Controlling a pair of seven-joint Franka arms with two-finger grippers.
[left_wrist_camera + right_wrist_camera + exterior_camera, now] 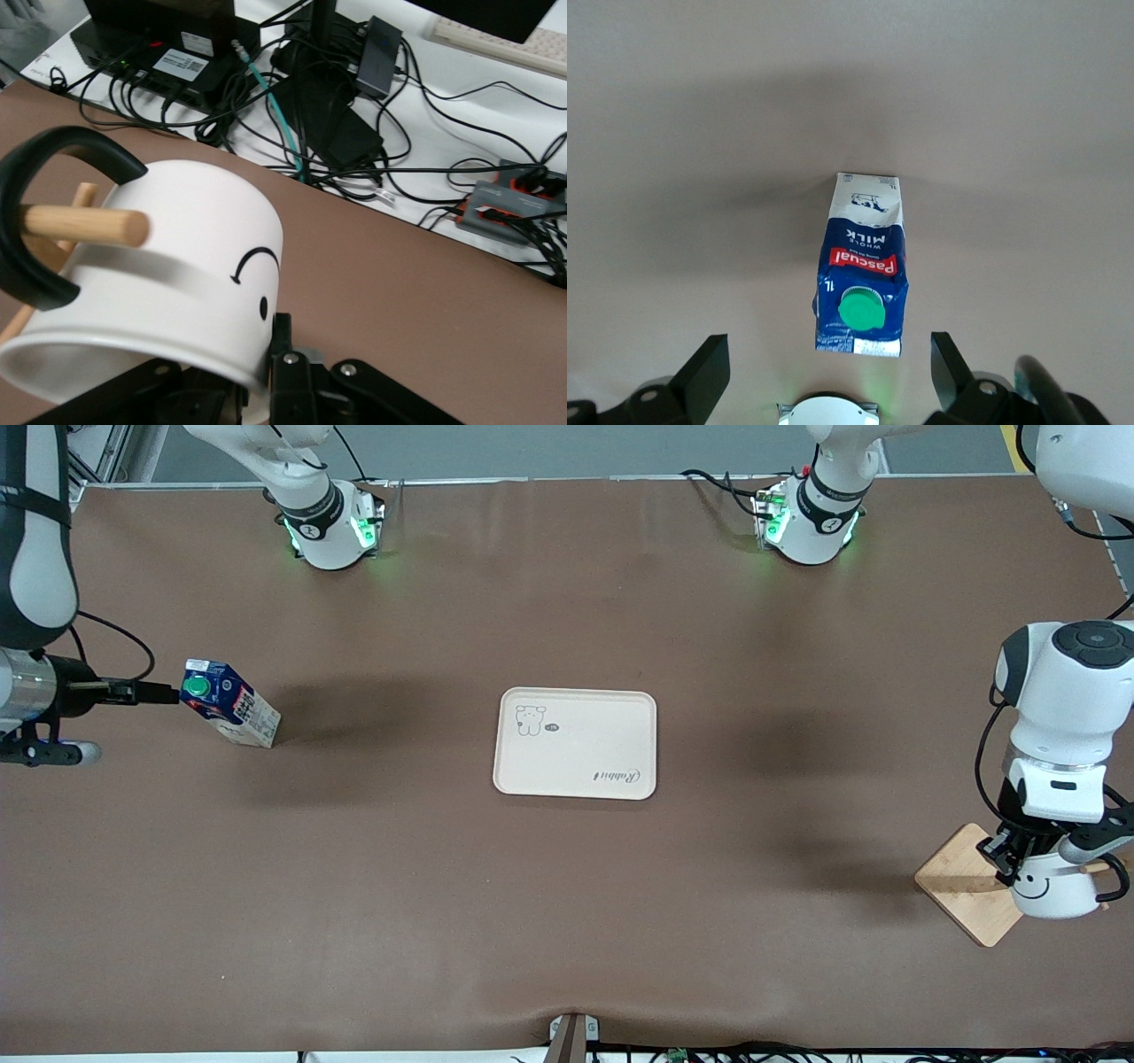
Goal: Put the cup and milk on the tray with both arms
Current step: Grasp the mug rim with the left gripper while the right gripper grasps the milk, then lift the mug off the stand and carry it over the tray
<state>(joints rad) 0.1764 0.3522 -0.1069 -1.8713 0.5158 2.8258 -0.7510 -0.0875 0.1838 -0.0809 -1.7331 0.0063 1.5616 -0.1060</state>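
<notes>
Cup [177,266]: smooth, glossy white enamel with black handle. Peg [84,225] through the handle: bare pale wood, matt. Stand base [966,886]: light wood, visible grain. Milk carton [862,270]: printed coated card, slight sheen; cap [860,311] smooth green plastic. Tray [576,741]: cream, matt, smooth. Table cover [567,921]: brown, matt, faintly wrinkled.

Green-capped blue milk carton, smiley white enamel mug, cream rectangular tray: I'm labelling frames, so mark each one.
Green-capped blue milk carton [864,283]: right wrist view, red label band.
Smiley white enamel mug [1052,890]: front view, side wall.
Cream rectangular tray [585,744]: front view, bare middle.
</notes>
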